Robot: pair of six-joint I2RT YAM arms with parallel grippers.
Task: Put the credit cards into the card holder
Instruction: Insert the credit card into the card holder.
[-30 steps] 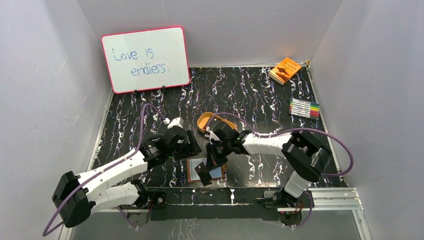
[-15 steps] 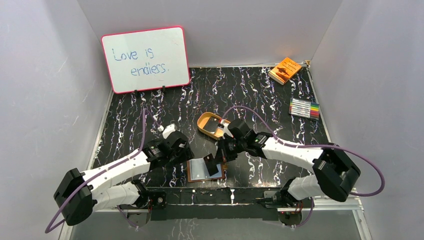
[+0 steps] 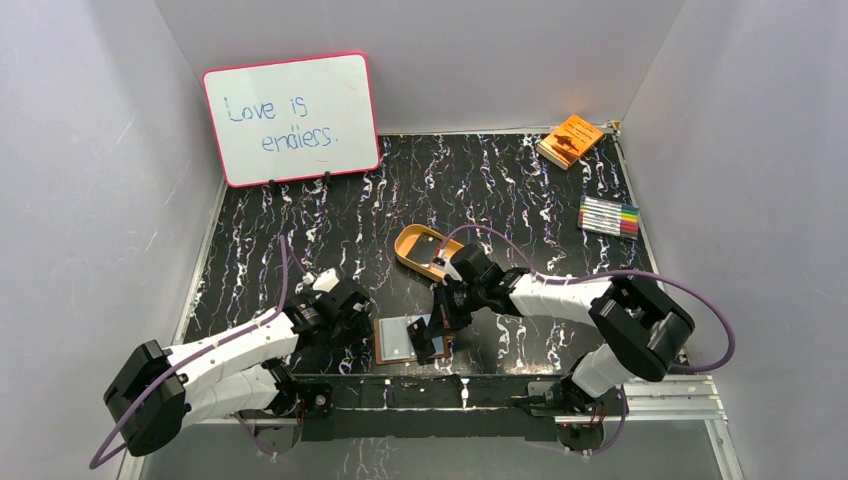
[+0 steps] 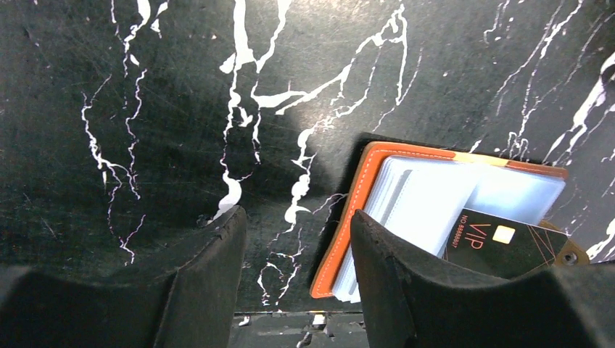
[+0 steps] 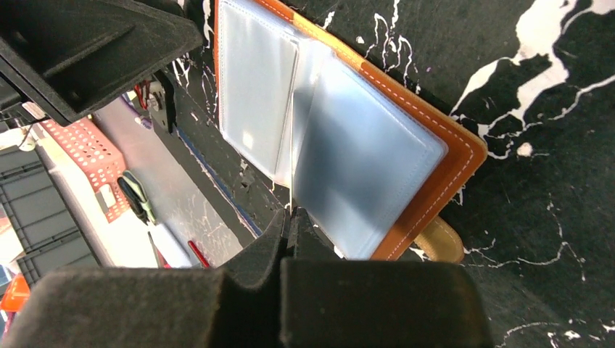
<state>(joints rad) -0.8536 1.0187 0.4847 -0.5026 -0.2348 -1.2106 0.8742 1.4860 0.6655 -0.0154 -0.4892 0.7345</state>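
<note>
R gripper (image 5: 289, 221) pinched black card (image 4: 508, 250) edge-on over card holder (image 5: 362, 167); w/ L gripper (image 4: 297, 225) spread beside it, holder might slide & card jam.

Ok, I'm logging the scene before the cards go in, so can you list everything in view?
table: one, black with white veining, under everything.
whiteboard: one, white with a pink frame, back left, propped at the wall.
booklet: one, orange, back right corner.
marker set: one pack, mixed colours, right side.
tray: one, tan, oval, centre.
card holder: one, reddish-brown, lying open at the near edge, clear sleeves up.
black credit cards: two, one over the holder's right part, one in the tray; a pale card cannot be made out among the sleeves.
left gripper: open, empty, just left of the holder.
right gripper: shut on a black credit card, over the holder.
</note>
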